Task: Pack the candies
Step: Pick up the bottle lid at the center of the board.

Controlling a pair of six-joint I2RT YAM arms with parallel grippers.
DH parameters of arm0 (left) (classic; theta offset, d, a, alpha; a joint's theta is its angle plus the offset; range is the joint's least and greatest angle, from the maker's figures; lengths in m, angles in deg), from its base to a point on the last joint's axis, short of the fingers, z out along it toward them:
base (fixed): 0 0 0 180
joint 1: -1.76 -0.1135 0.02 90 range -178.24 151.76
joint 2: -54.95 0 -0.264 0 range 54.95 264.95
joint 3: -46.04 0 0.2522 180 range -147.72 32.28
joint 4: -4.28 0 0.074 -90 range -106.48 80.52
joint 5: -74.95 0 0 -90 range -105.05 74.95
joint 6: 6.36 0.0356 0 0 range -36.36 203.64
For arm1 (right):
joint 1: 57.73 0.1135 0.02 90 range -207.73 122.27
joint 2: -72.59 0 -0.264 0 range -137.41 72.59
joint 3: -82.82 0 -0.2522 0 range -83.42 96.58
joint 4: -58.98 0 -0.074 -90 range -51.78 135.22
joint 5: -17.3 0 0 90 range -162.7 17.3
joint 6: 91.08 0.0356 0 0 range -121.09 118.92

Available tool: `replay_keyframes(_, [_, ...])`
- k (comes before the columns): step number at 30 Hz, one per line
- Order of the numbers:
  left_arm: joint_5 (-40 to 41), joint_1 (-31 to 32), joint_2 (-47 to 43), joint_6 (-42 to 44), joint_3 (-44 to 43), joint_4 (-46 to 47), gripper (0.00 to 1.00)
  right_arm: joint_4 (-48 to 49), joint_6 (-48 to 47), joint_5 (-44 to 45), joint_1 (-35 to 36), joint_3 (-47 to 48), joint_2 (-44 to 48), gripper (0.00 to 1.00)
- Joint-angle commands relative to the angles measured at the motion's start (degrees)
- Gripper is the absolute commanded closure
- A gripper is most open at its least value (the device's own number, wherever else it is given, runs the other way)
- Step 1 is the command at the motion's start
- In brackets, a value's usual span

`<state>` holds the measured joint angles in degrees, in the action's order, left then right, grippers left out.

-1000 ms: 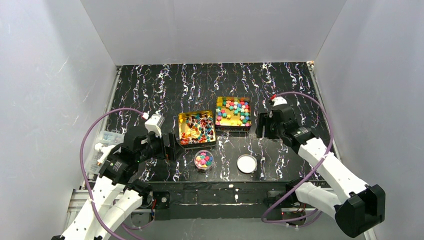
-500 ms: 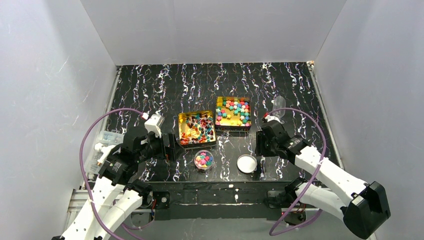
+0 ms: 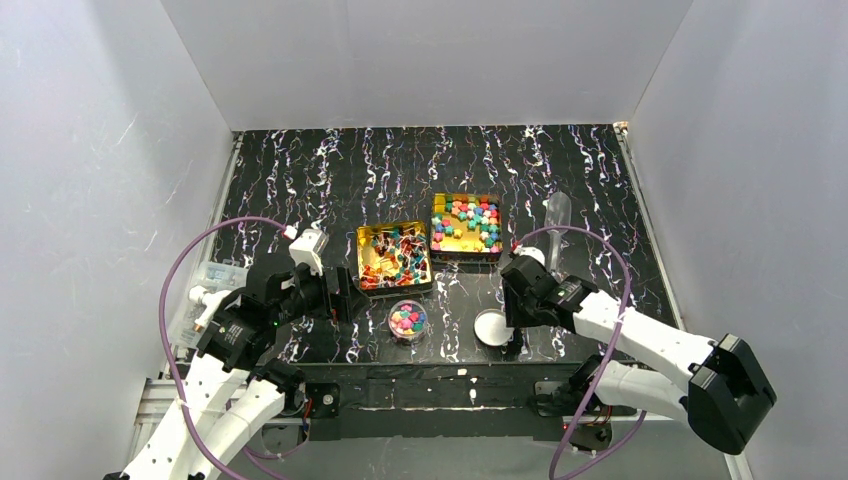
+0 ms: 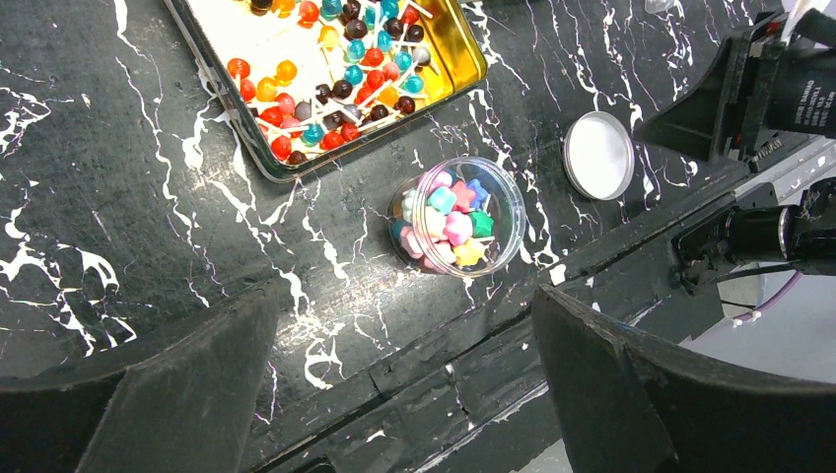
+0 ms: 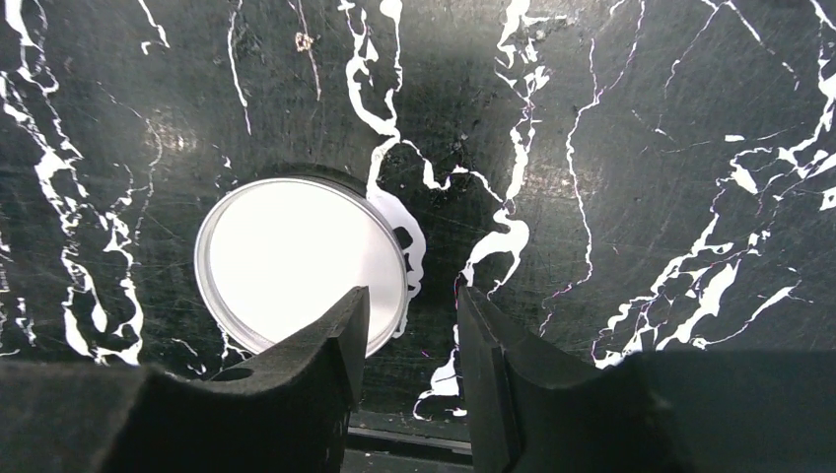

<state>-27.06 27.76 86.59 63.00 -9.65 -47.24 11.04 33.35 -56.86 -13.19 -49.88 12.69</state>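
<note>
The candies fill a small clear round jar [image 3: 407, 320], also in the left wrist view [image 4: 455, 214]. More candies lie in two gold tins: lollipops in the left tin [image 3: 393, 257], cube-like ones in the right tin [image 3: 466, 225]. A round white lid [image 3: 492, 327] lies flat to the right of the jar. My right gripper [image 3: 512, 318] hangs low over the lid's right rim [image 5: 296, 261], jaws a little apart and empty [image 5: 412, 296]; one finger is over the lid, the other outside it. My left gripper [image 3: 345, 293] is wide open and empty, left of the jar [image 4: 404, 305].
A clear plastic piece [image 3: 557, 215] lies right of the cube tin. Another clear plastic thing [image 3: 215, 275] sits at the table's left edge. The table's near edge [image 4: 473, 365] runs just below the jar and lid. White walls close three sides.
My right arm has swung from beside the cube tin toward the near edge and leftward, down onto the lid's right rim. The left arm has not moved.
</note>
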Motion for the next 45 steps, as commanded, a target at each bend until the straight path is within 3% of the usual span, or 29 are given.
replay_keyframes(1, [-0.8, -0.2, -0.6, 0.0, 0.4, -0.2, 0.01, 2.5, 1.9, 2.6, 1.7, -0.7, -0.8, 0.54])
replay_keyframes(15, [-0.7, -0.2, -0.7, 0.0, 0.4, -0.2, 0.01, 6.5, 2.4, 2.3, 2.2, -2.7, -4.6, 0.63])
replay_keyframes(27, [-0.7, -0.2, 0.1, -0.3, 0.4, -0.2, 0.01, 8.5, 1.8, 1.3, 2.2, -4.7, -5.3, 0.84])
replay_keyframes(32, [-2.0, -0.2, 1.2, -0.2, 0.3, -0.1, 0.01, 8.5, 1.1, 1.4, 2.2, -4.4, -4.3, 0.99])
replay_keyframes(45, [-11.4, -0.2, 3.6, 0.6, -1.7, 0.7, 0.01, 6.1, -4.9, -0.6, 2.2, 0.2, 3.1, 0.99])
